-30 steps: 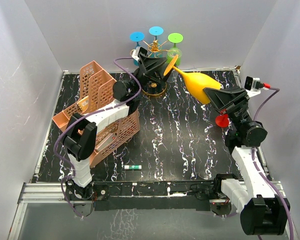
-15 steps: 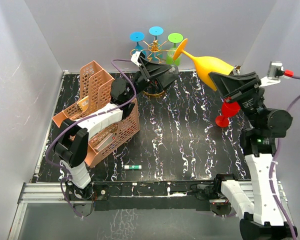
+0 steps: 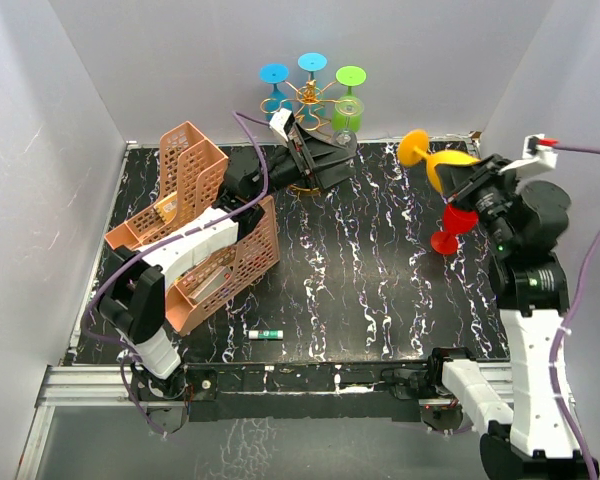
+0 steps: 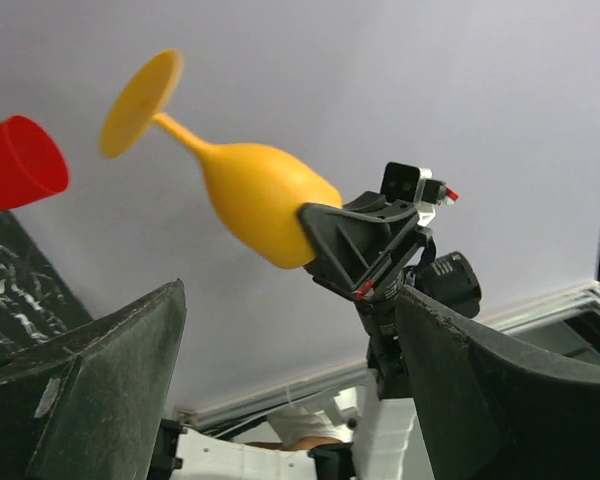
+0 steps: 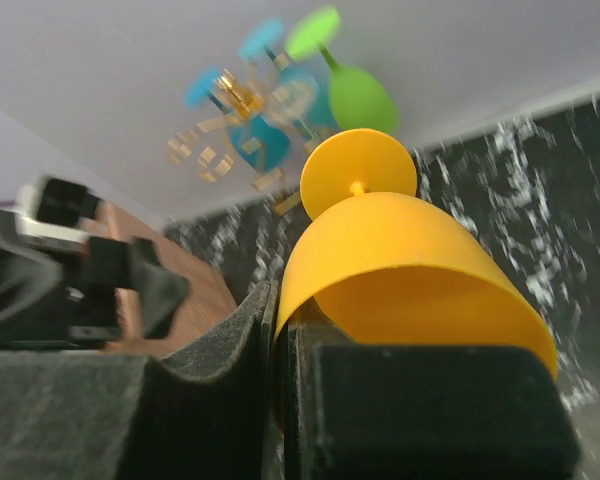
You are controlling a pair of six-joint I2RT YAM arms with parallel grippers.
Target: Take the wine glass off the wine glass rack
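The gold wire wine glass rack [image 3: 309, 95] stands at the back edge, with blue, teal and green glasses [image 3: 350, 100] hanging from its arms; it also shows in the right wrist view [image 5: 230, 110]. My right gripper [image 3: 475, 185] is shut on the rim of a yellow wine glass [image 3: 442, 163], held in the air off the rack, to its right, with its foot pointing towards the rack. The right wrist view shows the bowl wall pinched between the pads [image 5: 285, 370]. My left gripper [image 3: 330, 160] is open and empty in front of the rack's base; its view shows the yellow glass [image 4: 250, 200].
A red glass [image 3: 450, 228] stands on the black marbled table [image 3: 360, 290] below my right gripper. A pink mesh organizer [image 3: 205, 220] lies at the left beside my left arm. A small white tube [image 3: 265, 333] lies near the front.
My right gripper has lowered the yellow glass and swung it right, pulling it back towards the arm. My left gripper has tilted upward near the rack base.
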